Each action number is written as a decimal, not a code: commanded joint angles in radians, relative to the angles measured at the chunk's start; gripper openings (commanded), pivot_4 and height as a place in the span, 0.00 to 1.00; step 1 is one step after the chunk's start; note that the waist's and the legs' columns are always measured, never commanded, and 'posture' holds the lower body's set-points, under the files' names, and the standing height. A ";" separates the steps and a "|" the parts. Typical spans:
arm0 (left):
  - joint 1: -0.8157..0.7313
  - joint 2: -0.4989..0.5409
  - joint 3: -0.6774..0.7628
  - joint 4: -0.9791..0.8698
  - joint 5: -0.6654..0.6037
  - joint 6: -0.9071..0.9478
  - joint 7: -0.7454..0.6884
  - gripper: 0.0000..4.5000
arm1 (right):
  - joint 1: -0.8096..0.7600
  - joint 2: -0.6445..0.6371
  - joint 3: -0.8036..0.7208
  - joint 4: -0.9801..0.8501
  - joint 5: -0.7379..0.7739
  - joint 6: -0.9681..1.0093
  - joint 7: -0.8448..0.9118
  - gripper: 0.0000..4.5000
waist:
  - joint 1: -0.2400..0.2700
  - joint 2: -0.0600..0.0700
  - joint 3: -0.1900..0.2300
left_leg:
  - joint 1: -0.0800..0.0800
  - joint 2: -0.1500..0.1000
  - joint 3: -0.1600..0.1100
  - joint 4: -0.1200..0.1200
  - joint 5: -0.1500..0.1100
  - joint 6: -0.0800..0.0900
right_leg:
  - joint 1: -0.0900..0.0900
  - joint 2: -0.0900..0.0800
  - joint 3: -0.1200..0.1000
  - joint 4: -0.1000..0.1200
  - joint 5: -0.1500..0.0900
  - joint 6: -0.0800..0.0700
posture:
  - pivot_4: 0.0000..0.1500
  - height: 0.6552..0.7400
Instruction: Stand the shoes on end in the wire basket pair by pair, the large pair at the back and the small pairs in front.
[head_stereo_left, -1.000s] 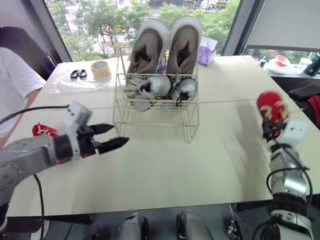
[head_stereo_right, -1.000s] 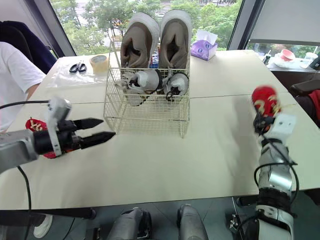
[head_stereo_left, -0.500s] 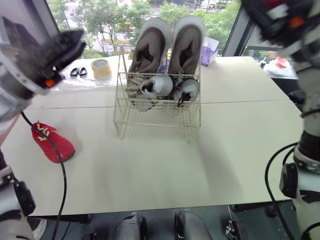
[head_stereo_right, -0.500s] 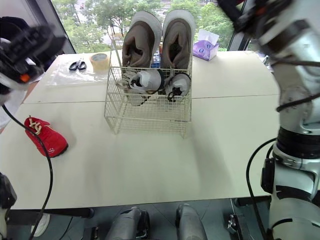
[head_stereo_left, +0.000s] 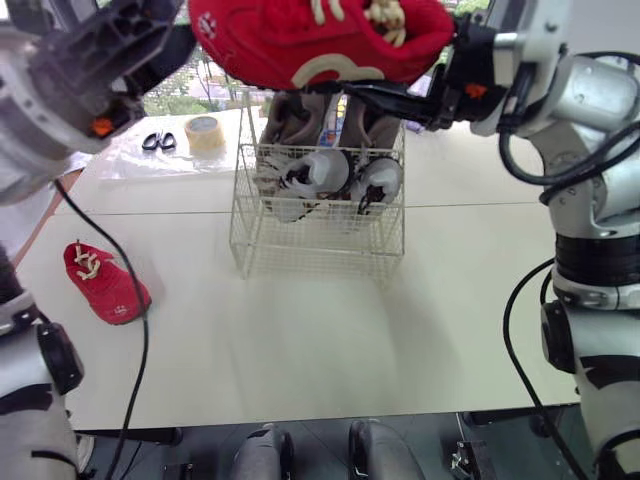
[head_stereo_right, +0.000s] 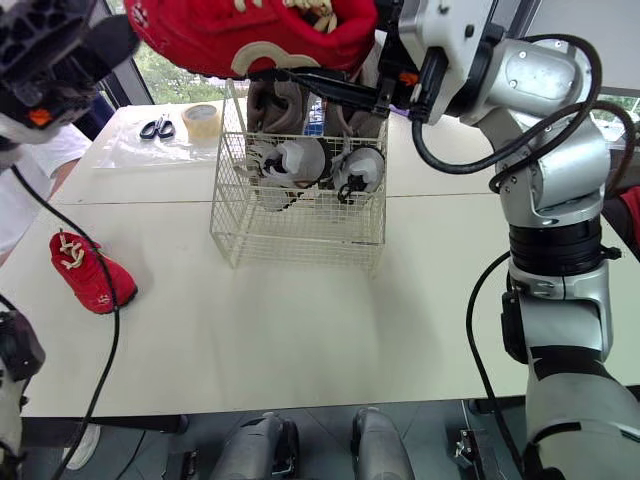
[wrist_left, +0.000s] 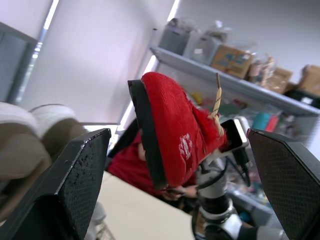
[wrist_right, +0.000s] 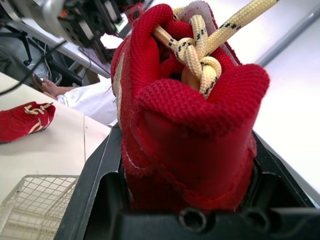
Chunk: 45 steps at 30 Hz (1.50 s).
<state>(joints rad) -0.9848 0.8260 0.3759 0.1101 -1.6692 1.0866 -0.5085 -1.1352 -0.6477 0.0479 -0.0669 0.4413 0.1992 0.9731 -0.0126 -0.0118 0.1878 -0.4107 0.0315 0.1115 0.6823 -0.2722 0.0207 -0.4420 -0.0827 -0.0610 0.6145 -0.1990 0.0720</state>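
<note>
R end effector clamped on red shoe, held high over wire basket, laces up. L end effector spread wide, near shoe's toe; contact can't be told. 2nd red shoe lies on desk, to the left of the basket. In basket: lg brown pair on end at back, sm white pair in front.

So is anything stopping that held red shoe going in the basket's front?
Nothing visible. The right claw holds the red shoe up high; the wire basket has an empty front row, with the white shoes behind it.
</note>
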 joint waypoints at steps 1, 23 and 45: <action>-0.039 -0.019 -0.019 0.015 0.037 0.015 -0.056 1.00 | -0.003 0.007 -0.013 -0.030 -0.028 -0.038 0.005 0.45 | -0.001 0.000 0.000 | 0.000 0.000 0.000 0.000 0.000 0.000 | 0.000 0.000 0.000 0.000 0.000 0.000 | 1.00 1.00; -0.024 -0.197 0.153 0.025 0.043 -0.110 0.079 0.05 | 0.164 -0.034 -0.099 -0.063 -0.128 0.061 -0.135 0.98 | 0.000 -0.001 0.001 | 0.000 0.000 0.000 0.000 0.000 0.000 | 0.000 -0.001 0.000 0.000 0.000 0.000 | 1.00 1.00; 0.164 -0.664 -0.020 -0.335 0.232 -0.504 0.294 0.05 | 0.053 0.715 -0.315 -0.167 0.737 0.364 -0.879 0.98 | 0.002 -0.002 -0.001 | -0.003 -0.001 -0.004 0.001 -0.004 0.007 | 0.001 0.000 -0.002 -0.001 0.001 -0.001 | 1.00 1.00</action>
<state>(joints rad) -0.8243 0.1712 0.4083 -0.1754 -1.4396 0.5726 -0.2099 -1.0370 0.0679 -0.2836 -0.2160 1.1565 0.5798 0.0913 -0.0104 -0.0135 0.1872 -0.4141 0.0304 0.1081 0.6837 -0.2763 0.0284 -0.4412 -0.0827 -0.0628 0.6128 -0.1978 0.0707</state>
